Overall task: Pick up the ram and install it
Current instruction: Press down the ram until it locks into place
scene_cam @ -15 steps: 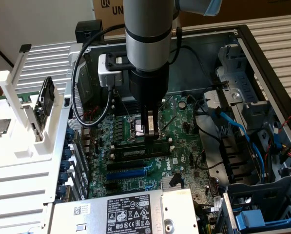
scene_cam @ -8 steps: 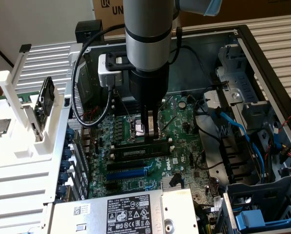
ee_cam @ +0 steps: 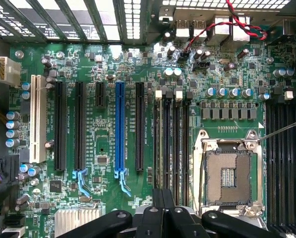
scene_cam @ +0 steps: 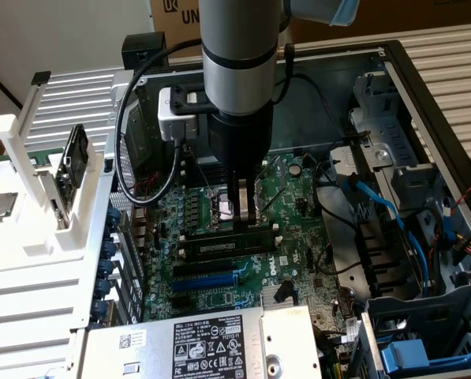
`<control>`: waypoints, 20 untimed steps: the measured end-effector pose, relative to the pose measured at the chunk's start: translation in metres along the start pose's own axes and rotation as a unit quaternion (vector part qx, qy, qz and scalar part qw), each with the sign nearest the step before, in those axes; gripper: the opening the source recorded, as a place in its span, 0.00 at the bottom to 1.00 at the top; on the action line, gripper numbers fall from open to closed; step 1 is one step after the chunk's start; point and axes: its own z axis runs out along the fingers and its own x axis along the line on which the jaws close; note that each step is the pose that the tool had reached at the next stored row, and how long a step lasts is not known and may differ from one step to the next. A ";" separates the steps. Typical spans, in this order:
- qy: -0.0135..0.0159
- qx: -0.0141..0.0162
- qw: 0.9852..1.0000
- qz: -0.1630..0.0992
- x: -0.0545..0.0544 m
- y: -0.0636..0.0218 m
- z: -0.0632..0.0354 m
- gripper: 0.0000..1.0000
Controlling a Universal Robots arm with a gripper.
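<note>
On the exterior view's left, a white rack (scene_cam: 30, 197) stands outside the case. At centre, the gripper (scene_cam: 245, 212) is down over the motherboard (scene_cam: 290, 260), fingers closed, apparently pressing the ram (scene_cam: 227, 245) lying in its slot just below. Judging by this, seating is in hand; it calls for even downward pressure until the end clips latch

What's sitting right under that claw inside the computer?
The shut claw reaches down to the green motherboard, at the ram lying along the black memory slots, beside the empty processor socket. The claw covers the exact contact spot.
</note>
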 end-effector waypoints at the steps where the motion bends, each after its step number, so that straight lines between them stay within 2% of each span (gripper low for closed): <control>1: 0.000 0.000 1.000 0.000 0.000 0.0005 0.0001 0.10; 9: 0.000 0.000 1.000 0.000 0.000 0.0061 0.0014 0.10; 20: 0.000 0.000 1.000 0.000 -0.004 0.0083 0.0037 0.10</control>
